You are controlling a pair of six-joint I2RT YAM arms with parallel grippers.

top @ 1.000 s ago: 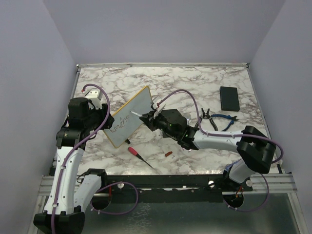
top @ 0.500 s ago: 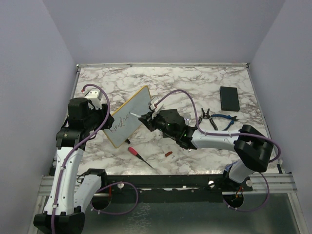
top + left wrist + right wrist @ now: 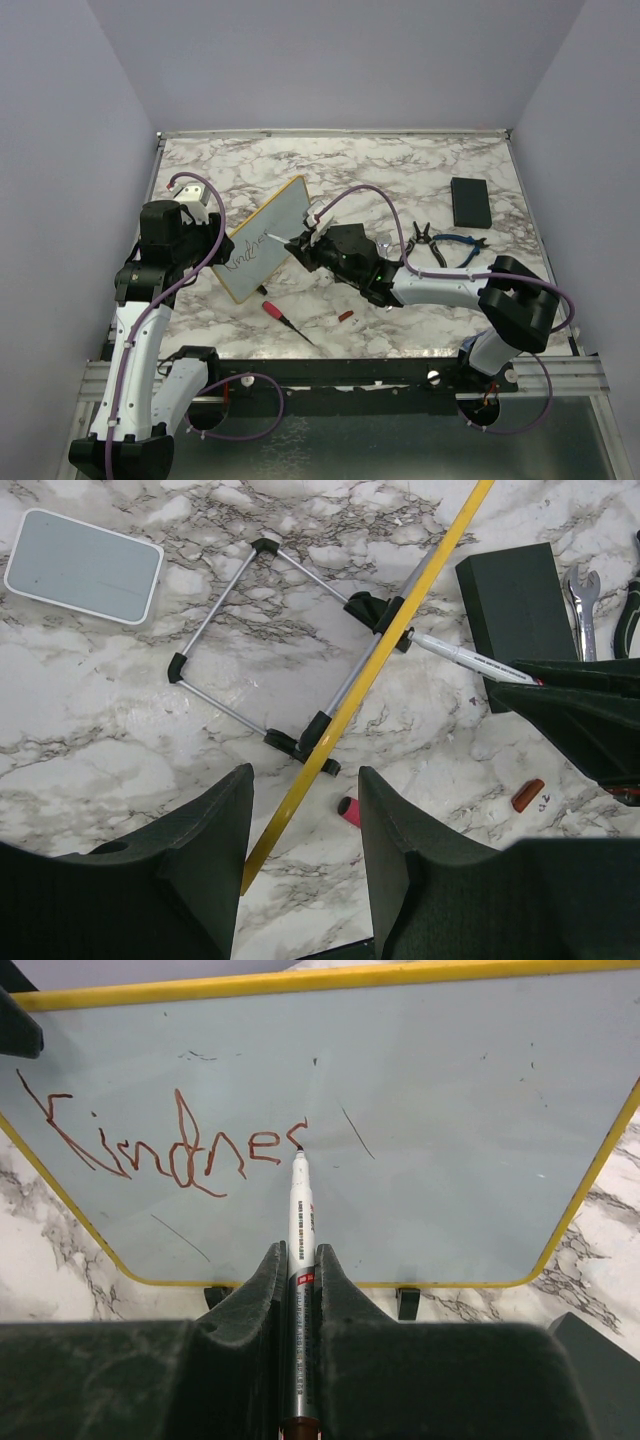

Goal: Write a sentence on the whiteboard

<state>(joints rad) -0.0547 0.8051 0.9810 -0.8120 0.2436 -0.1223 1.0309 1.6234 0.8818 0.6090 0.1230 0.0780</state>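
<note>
The whiteboard (image 3: 268, 232) (image 3: 440, 1110), grey-white with a yellow frame, leans tilted on a black-and-silver stand (image 3: 250, 650). The sentence (image 3: 170, 1145) (image 3: 245, 256) is one line of thin red-brown cursive reading roughly "Kindnes" on the board's left half. My right gripper (image 3: 300, 1255) (image 3: 303, 240) is shut on a white marker (image 3: 302, 1210) (image 3: 465, 658), whose tip touches the board at the lower end of the last letter. My left gripper (image 3: 305, 775) (image 3: 218, 250) is open at the board's left corner. The board's yellow edge (image 3: 370, 670) runs between its fingers, close to the left one.
A black slab (image 3: 470, 200) (image 3: 515, 600) lies at the back right, with blue-handled pliers (image 3: 450, 250) in front of it. A red-handled screwdriver (image 3: 285, 318) and a red cap (image 3: 345, 316) (image 3: 527, 794) lie near the front edge. A small white-framed grey pad (image 3: 85, 565) lies behind the board.
The right gripper has shifted slightly down with the marker. The left arm and the board have not moved.
</note>
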